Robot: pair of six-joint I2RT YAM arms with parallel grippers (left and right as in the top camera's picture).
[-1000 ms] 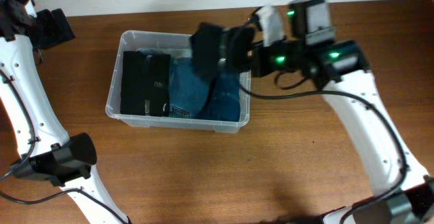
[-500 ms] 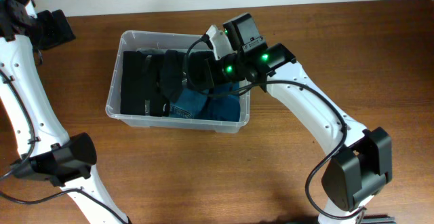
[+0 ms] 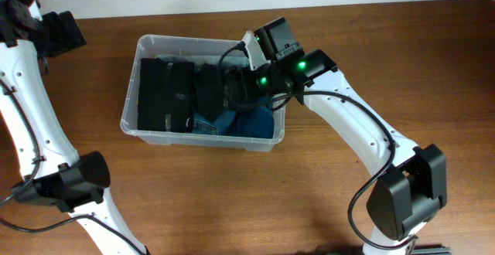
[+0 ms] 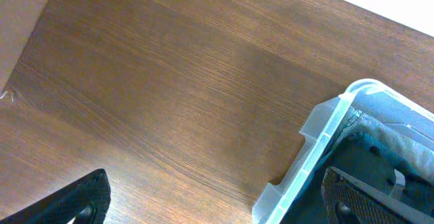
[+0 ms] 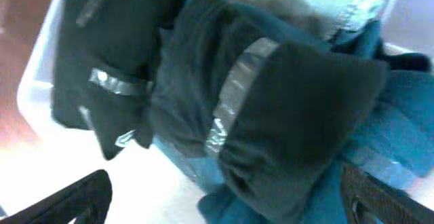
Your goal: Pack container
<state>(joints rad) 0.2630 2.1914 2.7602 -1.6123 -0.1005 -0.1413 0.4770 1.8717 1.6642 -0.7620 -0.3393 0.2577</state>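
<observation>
The clear plastic container [image 3: 131,124] stands on the table left of centre, holding folded black garments [image 3: 165,96] and blue jeans [image 3: 251,122]. My right gripper [image 3: 236,91] hovers over the container's right half. In the right wrist view the right gripper [image 5: 224,207] is open, its fingers [image 5: 74,197] spread wide above a rolled black garment [image 5: 285,115] that lies on the jeans [image 5: 400,136]. My left gripper [image 4: 217,203] is open over bare table, with the container's corner [image 4: 319,149] just inside its right finger. In the overhead view the left gripper [image 3: 62,31] sits at the far left.
The wooden table [image 3: 309,201] stretches in front of and to the right of the container. The left arm's base [image 3: 73,181] stands at the front left. The right arm's base [image 3: 406,197] stands at the front right. A pale wall edge runs along the back.
My right gripper carried the black garment leftwards into the container, then opened and let it go. The garment now lies beside the other black pieces. The left arm has not moved.
</observation>
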